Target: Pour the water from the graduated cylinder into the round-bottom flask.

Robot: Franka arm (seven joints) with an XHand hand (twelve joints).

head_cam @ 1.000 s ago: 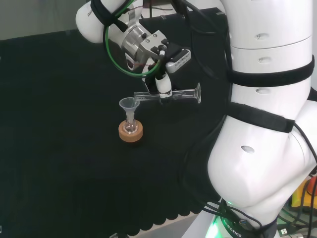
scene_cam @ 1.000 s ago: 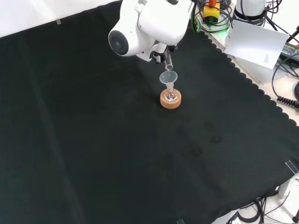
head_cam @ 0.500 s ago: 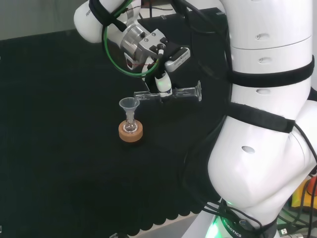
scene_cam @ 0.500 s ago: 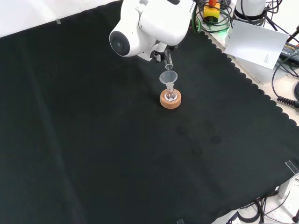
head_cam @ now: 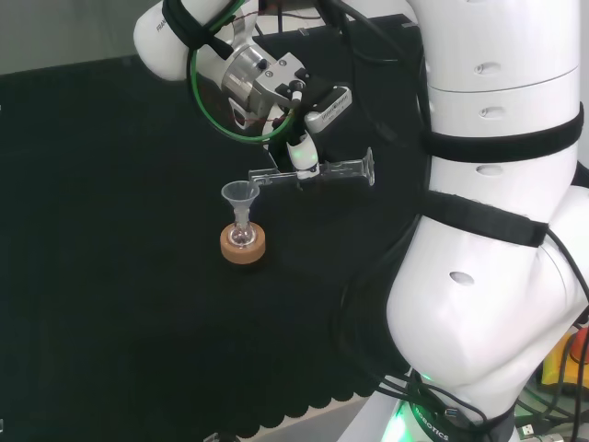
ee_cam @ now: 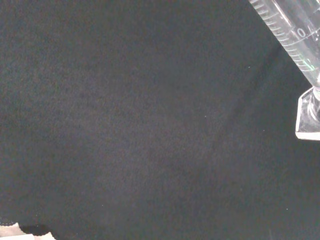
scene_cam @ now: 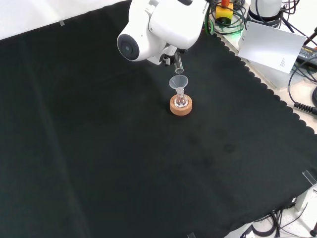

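My fingers (head_cam: 304, 157) are curled round the graduated cylinder (head_cam: 317, 173), grasping it near its middle and holding it lying nearly level above the bench (head_cam: 110, 304). In the head view its mouth points left, just above and beside the rim of the funnel (head_cam: 239, 194), and its foot points right toward the arm's white links. The funnel stands in the neck of the round-bottom flask (head_cam: 242, 237), which sits in a cork ring (head_cam: 243, 247) well away from the bench's edges. In the front view the cylinder's mouth hangs just above the funnel, beneath my hand (head_cam: 317, 106).
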